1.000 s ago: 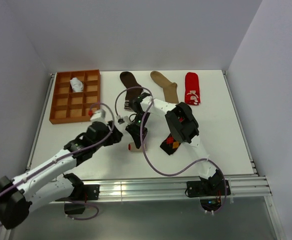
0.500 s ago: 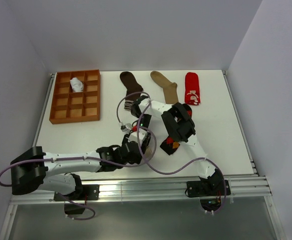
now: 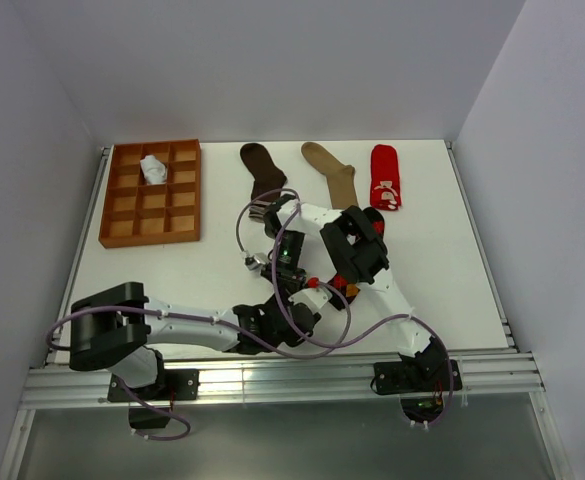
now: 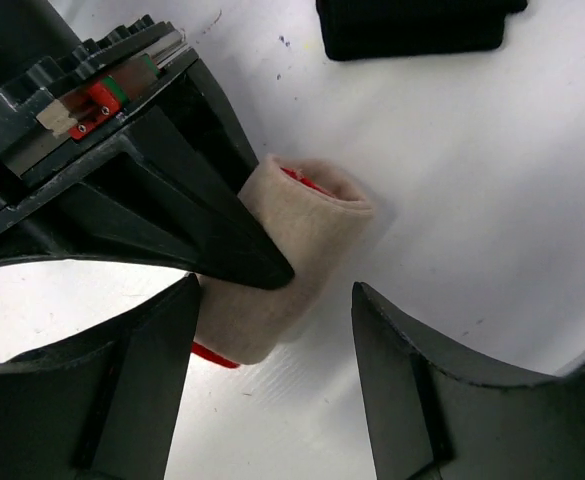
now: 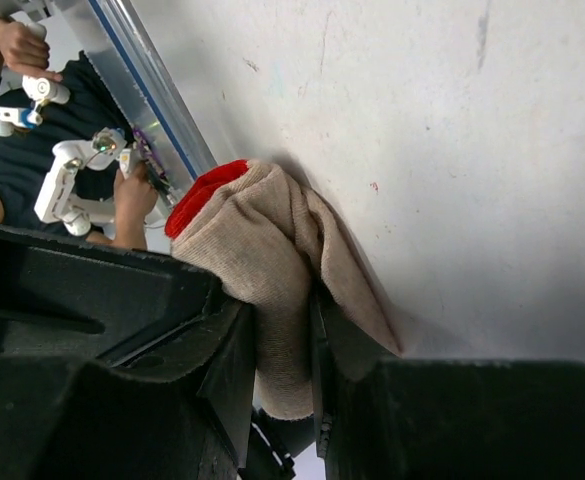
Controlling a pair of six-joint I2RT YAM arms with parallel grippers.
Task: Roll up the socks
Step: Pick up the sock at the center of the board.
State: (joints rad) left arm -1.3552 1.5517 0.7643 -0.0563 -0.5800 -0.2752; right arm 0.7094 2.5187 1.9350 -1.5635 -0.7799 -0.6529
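Roll held: right gripper (image 5: pixel 284 320) clamped tight on the rolled beige red-toed sock (image 5: pixel 262 240), red toe sticking out past its fingertips. The left gripper (image 4: pixel 272 300) is spread wide and straddles the same roll, which sits between its fingers, just beside one with a clear gap to the other. The dark brown sock (image 3: pixel 262 165), tan sock (image 3: pixel 330 168) and red sock (image 3: pixel 384 177) lie flat well beyond both grippers.

On my white desk (image 3: pixel 442 260) lie an orange-brown gridded tray (image 3: pixel 122 215) far left, then a dark brown sock (image 3: pixel 262 170), a tan sock (image 3: pixel 332 172) and a red sock (image 3: pixel 385 178) along the back.
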